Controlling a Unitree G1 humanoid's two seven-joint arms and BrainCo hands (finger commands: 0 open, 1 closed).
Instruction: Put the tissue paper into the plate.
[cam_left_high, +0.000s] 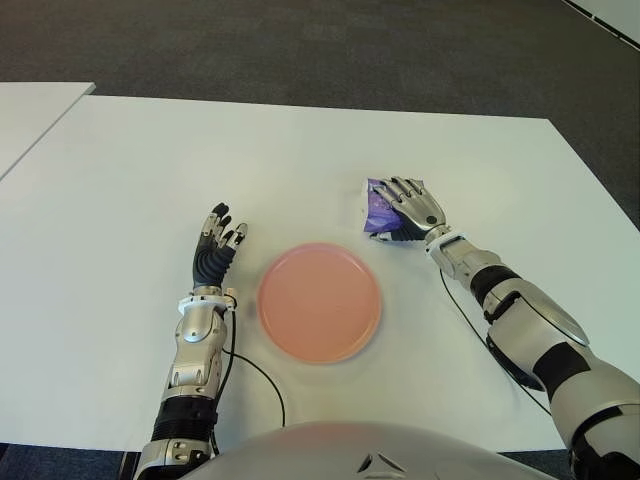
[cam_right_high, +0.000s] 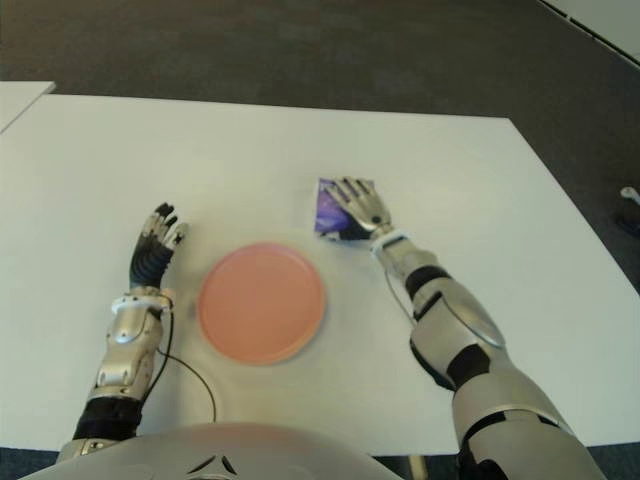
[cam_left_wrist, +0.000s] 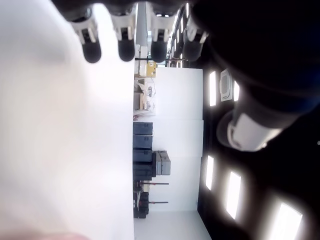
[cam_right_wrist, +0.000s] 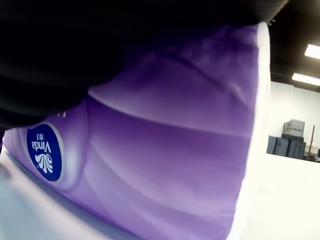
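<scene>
My right hand (cam_left_high: 412, 207) lies over the tissue pack (cam_left_high: 378, 206), which sits on the white surface (cam_left_high: 120, 170) out to the right of the plate (cam_left_high: 319, 301) and a little beyond it, well apart from its rim. My fingers (cam_left_high: 402, 188) drape across the top of the purple pack, and the right wrist view is filled with its wrapper right up against my palm. I cannot tell from here whether the grip is firm or whether I am only resting on it. The pack looks flat on the surface, not lifted.

My left hand (cam_left_high: 218, 245) shows just to the left of the plate, fingers apart and loosely straight, holding nothing.

The plate is bare, so none of the real work is done. What is left, as I read it: secure the pack, raise it off the surface, carry it in toward me and to the left until it hangs over the pink plate, then let go. The wrapper looks soft and slick, so I would want a full squeeze before lifting.
</scene>
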